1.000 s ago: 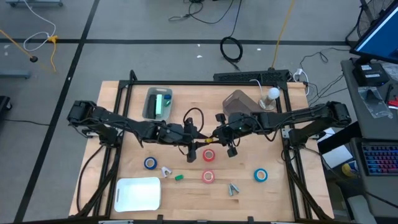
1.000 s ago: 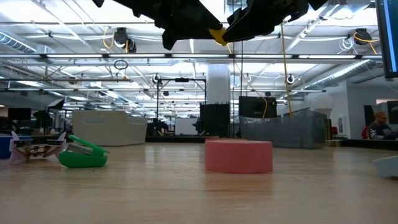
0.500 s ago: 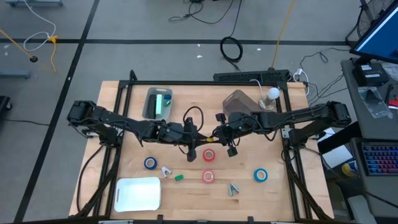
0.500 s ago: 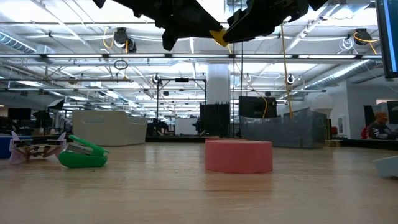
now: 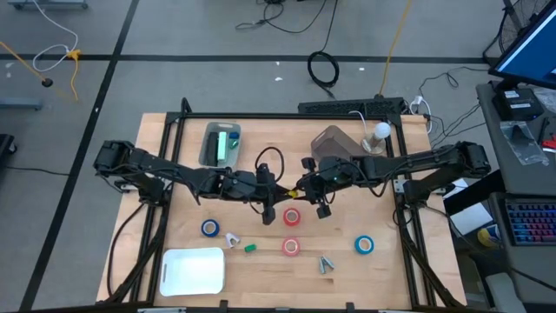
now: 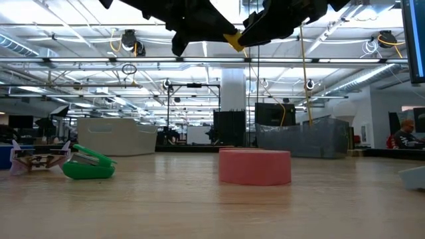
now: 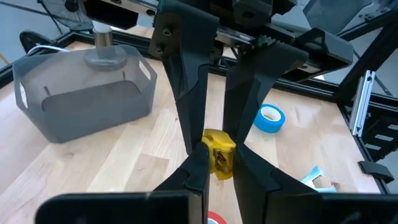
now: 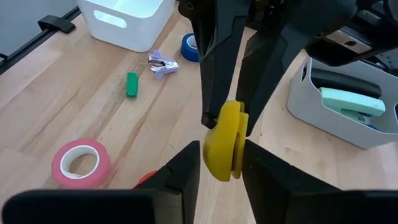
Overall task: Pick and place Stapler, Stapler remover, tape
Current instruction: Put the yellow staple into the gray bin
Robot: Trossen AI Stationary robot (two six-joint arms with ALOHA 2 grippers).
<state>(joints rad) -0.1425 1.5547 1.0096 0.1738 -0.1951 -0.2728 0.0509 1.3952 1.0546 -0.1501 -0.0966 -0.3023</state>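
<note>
A small yellow stapler hangs high over the table's middle, between both grippers, which meet tip to tip. My left gripper [image 7: 219, 158] reaches in from the left and is shut on it. My right gripper [image 8: 222, 155] reaches in from the right and has its fingers on the same piece. On the table below lie a red tape roll [image 5: 292, 216], a pink one [image 5: 291, 247], two blue rolls [image 5: 209, 228] [image 5: 363, 245], a green stapler [image 5: 250, 248] and a purple stapler remover [image 5: 232, 238]. My left gripper pinches the yellow stapler between its two fingers, one on each flat side. The fingers come from the table's left, slanting slightly down. The piece is lifted well clear of the table. My right gripper has its two fingers on the stapler's opposite sides [image 8: 219, 165], coming from the table's right and slanting slightly down. The left finger [image 8: 191, 163] stands very close; whether it touches I cannot tell. The piece stands on edge between the fingers, high above the table.
A grey bin [image 5: 208, 149] with a mint stapler stands at the far left. Another grey bin [image 5: 333, 141] stands at the far right. A white tray [image 5: 193, 270] sits near the front left edge. A grey stapler remover [image 5: 326, 264] lies near the front.
</note>
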